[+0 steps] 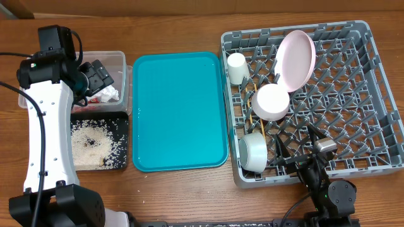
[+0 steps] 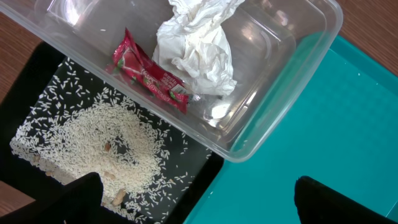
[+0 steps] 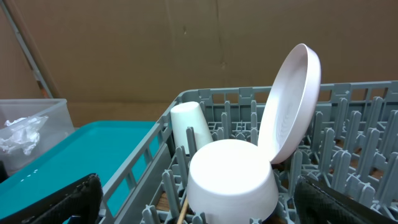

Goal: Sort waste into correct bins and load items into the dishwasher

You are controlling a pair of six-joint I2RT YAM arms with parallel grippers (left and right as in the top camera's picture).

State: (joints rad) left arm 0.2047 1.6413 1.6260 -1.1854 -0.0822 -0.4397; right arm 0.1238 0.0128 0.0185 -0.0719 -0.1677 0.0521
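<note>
My left gripper [image 2: 199,199] hangs open and holds nothing, above the clear tub. The clear tub [image 2: 280,93] holds the crumpled napkin [image 2: 196,46] and the red sauce packet [image 2: 149,71]. Rice scraps [image 2: 106,143] lie in the black tray. In the grey dish rack [image 1: 372,94] stand the pink plate [image 1: 297,60] on edge, the white cup [image 1: 238,68], an upturned bowl [image 1: 271,102], a bowl on its side [image 1: 254,151] and two chopsticks [image 3: 182,211]. My right gripper [image 1: 297,144] is open at the rack's front, short of the upturned bowl [image 3: 233,180].
The teal tray [image 1: 180,110] lies bare between the bins and the rack. My left arm [image 1: 47,126] stretches along the table's left side over the bins. The right arm's base [image 1: 334,195] sits at the front right. Brown cardboard [image 3: 155,50] stands behind the table.
</note>
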